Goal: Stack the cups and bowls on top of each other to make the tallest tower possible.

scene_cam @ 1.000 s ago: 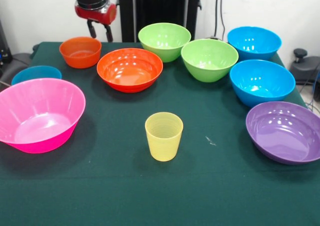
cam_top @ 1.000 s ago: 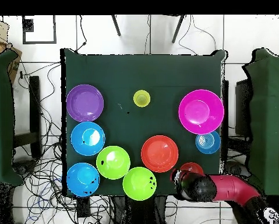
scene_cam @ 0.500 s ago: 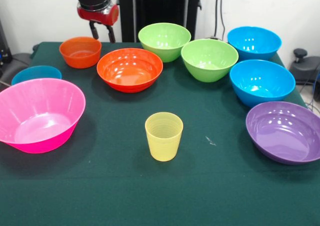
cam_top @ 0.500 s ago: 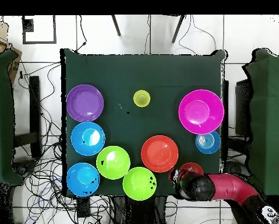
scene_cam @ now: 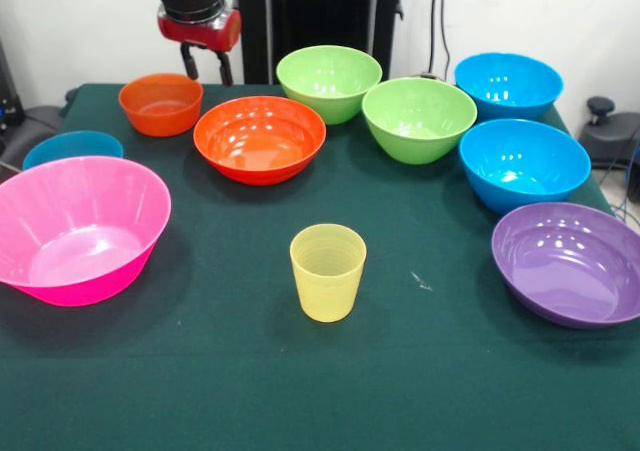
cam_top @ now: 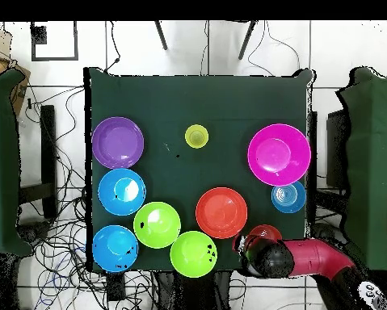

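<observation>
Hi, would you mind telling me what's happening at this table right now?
Nothing is stacked yet. Nine bowls and the yellow cup sit apart on the green table. The arm's open end effector holds nothing and hangs between the small orange bowl and the large orange bowl.

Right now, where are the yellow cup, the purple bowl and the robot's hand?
yellow cup (scene_cam: pixel 328 272): front view, on its ribbed side wall.
purple bowl (scene_cam: pixel 567 263): front view, on its inner floor.
hand (scene_cam: pixel 207 68): front view, midway between its two dark fingertips, above the table's far edge.
</observation>
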You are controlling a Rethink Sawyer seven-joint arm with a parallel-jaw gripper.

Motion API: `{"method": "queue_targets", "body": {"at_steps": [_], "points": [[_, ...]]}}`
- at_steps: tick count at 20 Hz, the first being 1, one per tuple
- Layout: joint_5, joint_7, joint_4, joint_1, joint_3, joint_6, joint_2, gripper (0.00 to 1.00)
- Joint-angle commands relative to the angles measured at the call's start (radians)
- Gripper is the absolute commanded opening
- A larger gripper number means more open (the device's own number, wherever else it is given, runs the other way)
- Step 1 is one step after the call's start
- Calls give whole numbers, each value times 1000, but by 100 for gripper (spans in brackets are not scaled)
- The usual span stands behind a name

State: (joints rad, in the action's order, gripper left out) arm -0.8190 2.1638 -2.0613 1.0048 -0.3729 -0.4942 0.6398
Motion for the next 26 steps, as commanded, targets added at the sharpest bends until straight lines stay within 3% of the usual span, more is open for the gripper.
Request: {"method": "queue_targets", "body": {"at_steps": [1, 4, 16, 26], "points": [[-85, -124, 20, -57, -33, 0, -42, 100], [-112, -121, 21, -66, -35, 33, -25, 100], [-150, -151, -14, -57, -42, 14, 47, 100], [-161, -134, 46, -77, -40, 5, -26, 100]]}}
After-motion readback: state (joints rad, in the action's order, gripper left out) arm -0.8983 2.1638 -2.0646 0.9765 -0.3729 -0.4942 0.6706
